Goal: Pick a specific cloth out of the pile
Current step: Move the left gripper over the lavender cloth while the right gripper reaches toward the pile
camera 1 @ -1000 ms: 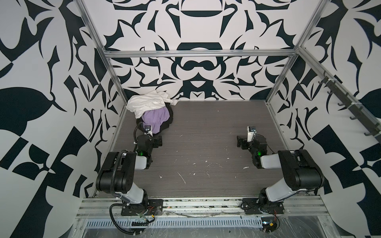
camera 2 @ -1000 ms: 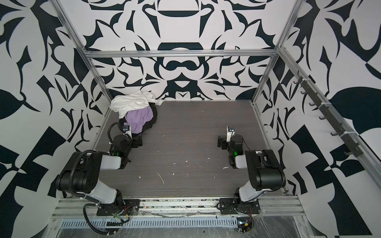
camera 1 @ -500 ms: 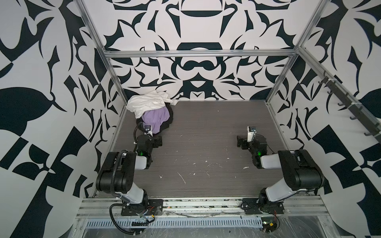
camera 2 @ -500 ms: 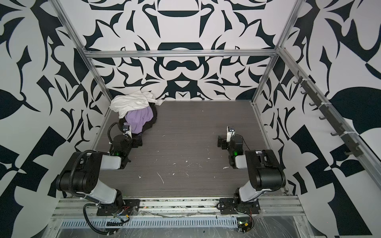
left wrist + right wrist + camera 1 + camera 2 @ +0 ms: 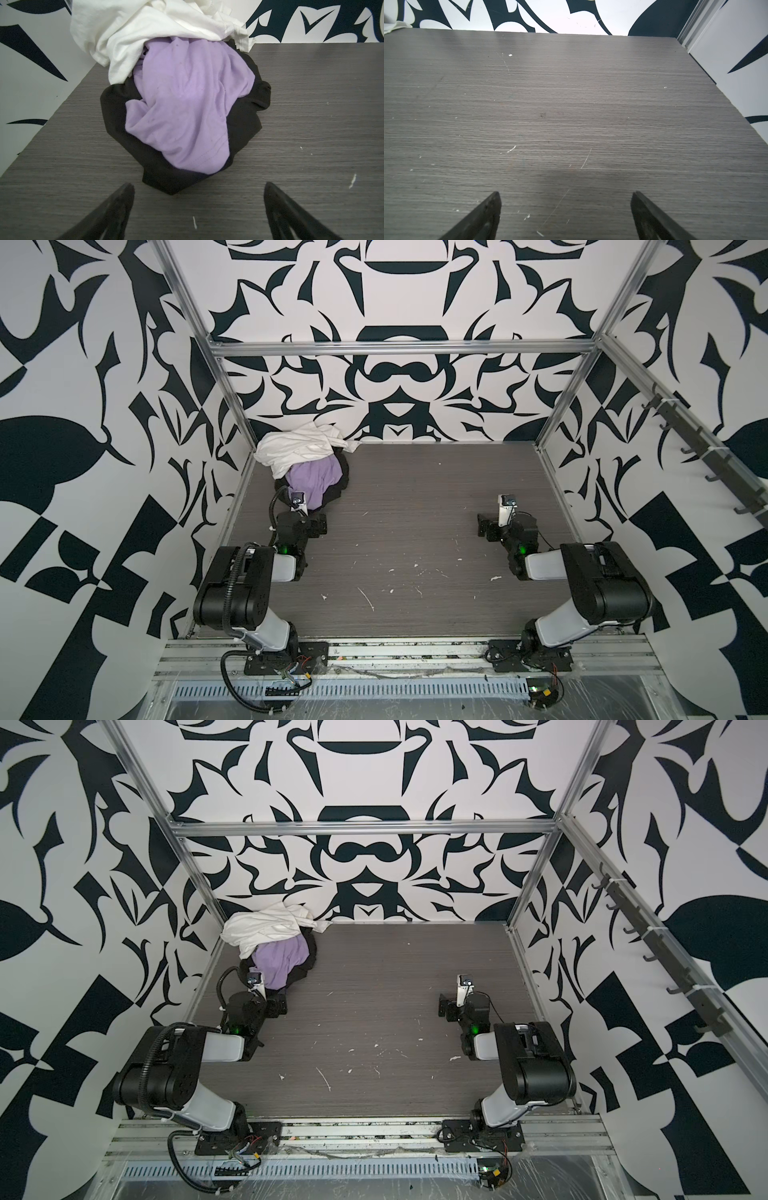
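My left jaws stand wide and hold nothing, low over the grey worktop [image 5: 311, 145]; my right jaws are just as wide and just as empty, over bare boards on the other side, well apart from everything soft. So the left is plainly the nearer.

Straight ahead of the left jaws, just past their tips and centred between them, lies the near edge of the black cloth [image 5: 166, 182], not touched. On that black layer rests the cloth [image 5: 182, 104] I want, the lavender one; its rounded, stitched hem is the end closest to me and its body runs away from me, so its long axis lies roughly along my line of reach, not across it. Its far end slips under the off-white cloth [image 5: 135, 31], which is heaped against the patterned wall.

In a top view the pile [image 5: 305, 466] sits in the far left corner of the worktop, directly in front of my left arm. I judge the move to be a short reach forward, lifted over the black edge, to pinch that hem alone. The black beneath may come too, and the off-white may drag on the far end.
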Tool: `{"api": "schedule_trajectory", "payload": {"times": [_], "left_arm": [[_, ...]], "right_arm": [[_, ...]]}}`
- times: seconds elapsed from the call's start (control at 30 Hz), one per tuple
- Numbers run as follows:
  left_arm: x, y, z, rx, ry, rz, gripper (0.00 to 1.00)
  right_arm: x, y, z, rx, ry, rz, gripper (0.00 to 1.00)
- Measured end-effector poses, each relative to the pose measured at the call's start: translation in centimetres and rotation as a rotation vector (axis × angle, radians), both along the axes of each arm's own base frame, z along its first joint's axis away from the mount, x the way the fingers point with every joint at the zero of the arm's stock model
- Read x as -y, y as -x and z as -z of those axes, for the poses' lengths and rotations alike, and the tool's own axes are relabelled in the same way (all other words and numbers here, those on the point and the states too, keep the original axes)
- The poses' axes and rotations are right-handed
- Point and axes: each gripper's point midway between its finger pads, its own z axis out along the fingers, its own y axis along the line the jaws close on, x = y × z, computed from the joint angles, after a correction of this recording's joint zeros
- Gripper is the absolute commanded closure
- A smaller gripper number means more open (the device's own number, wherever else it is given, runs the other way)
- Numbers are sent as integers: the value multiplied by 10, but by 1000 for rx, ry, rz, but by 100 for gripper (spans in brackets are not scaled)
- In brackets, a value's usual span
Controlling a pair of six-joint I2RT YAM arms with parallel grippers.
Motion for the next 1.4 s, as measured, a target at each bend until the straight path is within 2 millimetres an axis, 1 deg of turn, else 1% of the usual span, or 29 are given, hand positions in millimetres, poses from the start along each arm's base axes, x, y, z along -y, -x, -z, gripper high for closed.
{"api": "schedule_trajectory", "payload": {"times": [0.4,0.57,0.67,0.77,0.87,0.93,1.0,1.07,1.1,1.23,1.3,1.4], "left_arm": [[0,0,0,0,0,0,0],[0,0,0,0,0,0,1],[0,0,0,1,-1,-1,1],[-2,2,-2,-4,-4,-13,1],[-1,5,-17,-14,-3,-5,1],[0,0,-42,21,0,-4,1],[-1,-5,-66,69,6,-12,1],[-3,-6,-80,96,14,-26,1],[-4,-7,-83,96,18,-32,1],[-6,-12,-80,9,38,-59,1],[-7,-18,-81,-39,50,-74,1],[-5,-29,-86,-89,70,-76,1]], "right_arm": [[8,0,0,-1,0,52,1],[9,2,-1,7,47,103,1],[8,9,-6,30,79,138,1],[9,12,-17,53,103,163,1],[5,15,-33,82,145,178,1],[-7,15,-47,112,181,157,1],[-21,14,-56,136,223,128,3],[-38,13,-64,162,257,89,5],[-46,14,-66,173,268,69,6],[-81,13,-79,188,262,-7,8],[-93,7,-89,192,234,-24,10],[-105,1,-103,206,176,-37,13]]}}
